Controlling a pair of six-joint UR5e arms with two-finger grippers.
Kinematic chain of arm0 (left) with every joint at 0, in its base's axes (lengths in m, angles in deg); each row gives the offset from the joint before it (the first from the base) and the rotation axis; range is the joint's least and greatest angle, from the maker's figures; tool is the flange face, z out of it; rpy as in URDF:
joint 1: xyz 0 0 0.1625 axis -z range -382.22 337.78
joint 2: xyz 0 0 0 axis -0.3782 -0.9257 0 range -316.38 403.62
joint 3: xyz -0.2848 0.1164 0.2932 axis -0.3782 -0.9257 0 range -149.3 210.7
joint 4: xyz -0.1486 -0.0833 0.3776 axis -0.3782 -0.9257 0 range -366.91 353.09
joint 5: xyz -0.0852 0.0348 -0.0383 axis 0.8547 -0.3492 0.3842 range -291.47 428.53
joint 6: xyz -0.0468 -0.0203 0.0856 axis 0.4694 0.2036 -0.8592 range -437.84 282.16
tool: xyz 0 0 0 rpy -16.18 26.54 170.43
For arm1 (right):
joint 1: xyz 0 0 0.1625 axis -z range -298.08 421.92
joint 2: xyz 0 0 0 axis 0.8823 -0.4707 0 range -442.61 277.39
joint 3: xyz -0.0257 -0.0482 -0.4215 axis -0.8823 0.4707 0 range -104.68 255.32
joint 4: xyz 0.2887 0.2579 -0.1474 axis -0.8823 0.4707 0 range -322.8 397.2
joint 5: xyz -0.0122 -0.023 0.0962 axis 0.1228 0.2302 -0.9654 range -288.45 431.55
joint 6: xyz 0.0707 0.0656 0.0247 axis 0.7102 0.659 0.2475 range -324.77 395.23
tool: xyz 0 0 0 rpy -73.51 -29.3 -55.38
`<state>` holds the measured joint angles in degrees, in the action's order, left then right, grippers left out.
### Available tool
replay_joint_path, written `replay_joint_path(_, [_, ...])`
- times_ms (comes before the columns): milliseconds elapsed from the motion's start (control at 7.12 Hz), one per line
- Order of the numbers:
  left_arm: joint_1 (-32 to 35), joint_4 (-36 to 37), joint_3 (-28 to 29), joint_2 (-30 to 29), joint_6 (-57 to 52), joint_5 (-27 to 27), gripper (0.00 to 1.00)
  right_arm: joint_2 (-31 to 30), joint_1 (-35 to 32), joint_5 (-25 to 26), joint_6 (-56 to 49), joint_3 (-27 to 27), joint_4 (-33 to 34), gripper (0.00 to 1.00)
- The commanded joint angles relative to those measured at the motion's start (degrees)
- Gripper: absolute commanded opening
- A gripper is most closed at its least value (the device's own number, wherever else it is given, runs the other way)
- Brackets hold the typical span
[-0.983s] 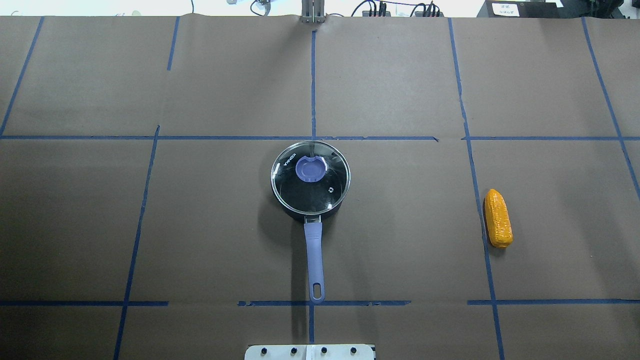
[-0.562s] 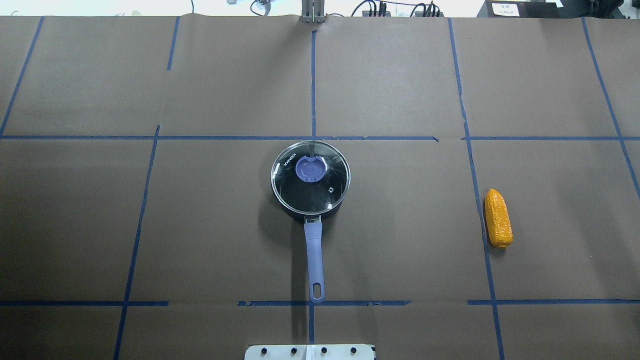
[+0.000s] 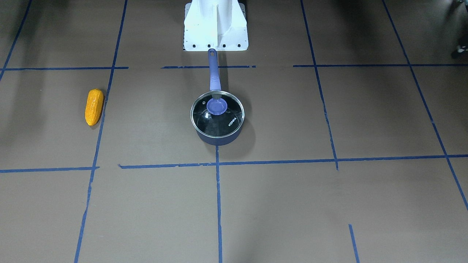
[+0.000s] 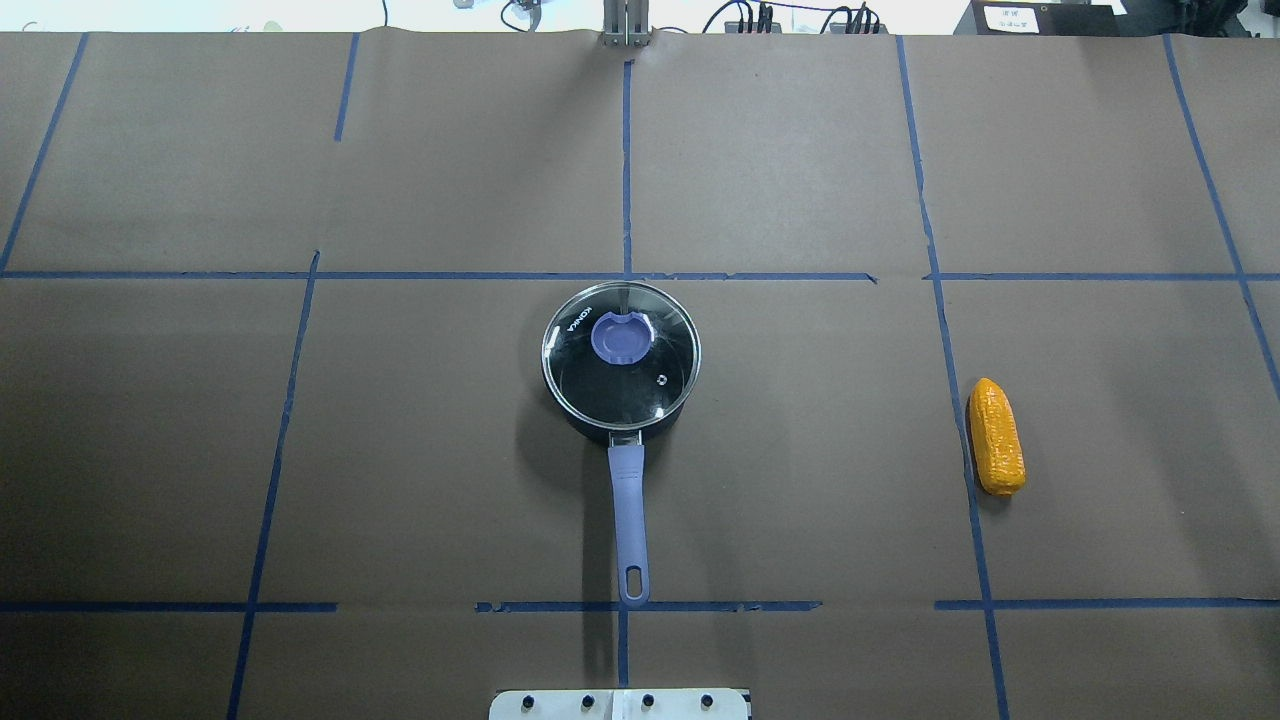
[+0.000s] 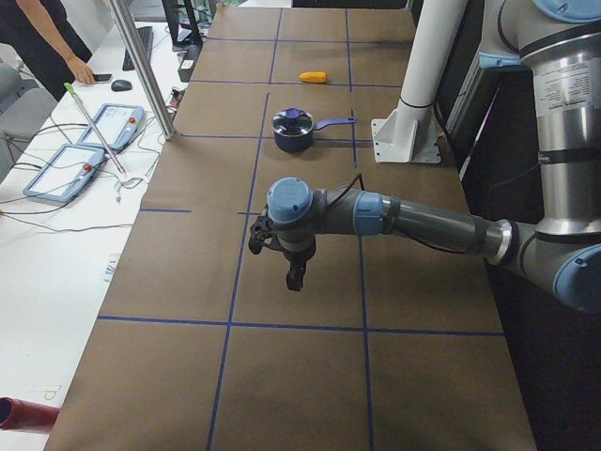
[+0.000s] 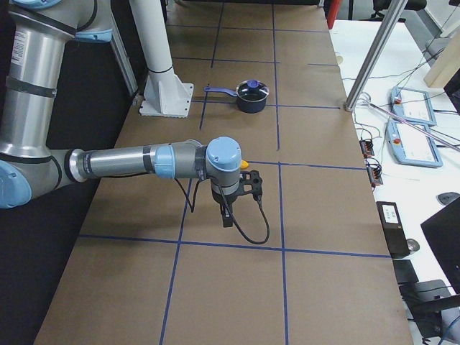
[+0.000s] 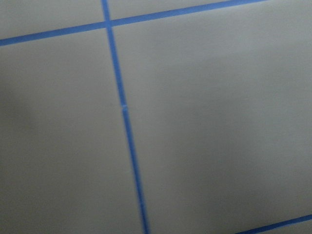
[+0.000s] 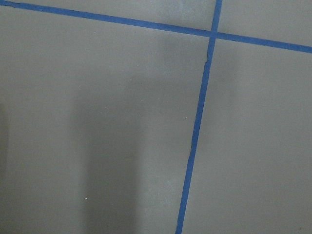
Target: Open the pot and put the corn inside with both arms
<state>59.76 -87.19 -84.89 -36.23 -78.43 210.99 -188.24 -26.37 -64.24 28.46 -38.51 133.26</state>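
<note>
The dark navy pot (image 4: 628,500) stands at the table's middle, its purple-blue handle pointing toward the robot's base. Its glass lid (image 4: 655,375) with a purple-blue knob (image 4: 620,338) sits on it. The pot also shows in the front view (image 3: 217,140). The orange-yellow corn (image 4: 996,436) lies far to the right on the paper from overhead, to the left in the front view (image 3: 94,106). Neither arm shows overhead. The left gripper (image 5: 294,275) hangs over the table's left end, the right gripper (image 6: 227,215) over its right end. I cannot tell whether either is open or shut.
The white base pedestal (image 4: 620,704) stands at the near edge behind the pot handle. Blue tape lines cross the brown paper. A metal pole (image 5: 141,66), control tablets (image 5: 66,174) and a person (image 5: 38,38) are beside the table's far side.
</note>
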Motion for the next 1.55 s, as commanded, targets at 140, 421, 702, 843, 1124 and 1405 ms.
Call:
replay_joint_path(140, [-16.19, -8.92, -8.23, -11.07, 37.59, -5.12, 1.00, 0.07, 0.22, -1.49, 0.09, -0.43, 0.00, 1.00])
replay_joint_path(421, [-30.41, -2.38, -8.95, -23.01, 49.84, -13.30, 1.00, 0.07, 0.22, -1.49, 0.00, -0.43, 0.00, 1.00])
replay_joint_path(702, [-44.14, 12.27, -7.55, -38.99, 57.18, -23.31, 1.00, 0.07, 0.22, -1.49, 0.09, -0.43, 0.00, 1.00])
replay_joint_path(843, [-46.97, 12.60, -3.28, -44.11, 58.41, -25.63, 1.00, 0.07, 0.22, -1.49, 0.09, -0.43, 0.00, 1.00])
replay_joint_path(1124, [-47.27, 12.34, 7.52, -54.32, 62.64, -25.83, 1.00, 0.07, 0.48, -1.58, 0.09, -0.52, 0.00, 1.00])
replay_joint_path(1405, [-47.27, 9.73, 17.62, -61.19, 62.90, -26.87, 1.00, 0.07, 0.83, -1.58, 0.17, -0.61, 0.00, 1.00])
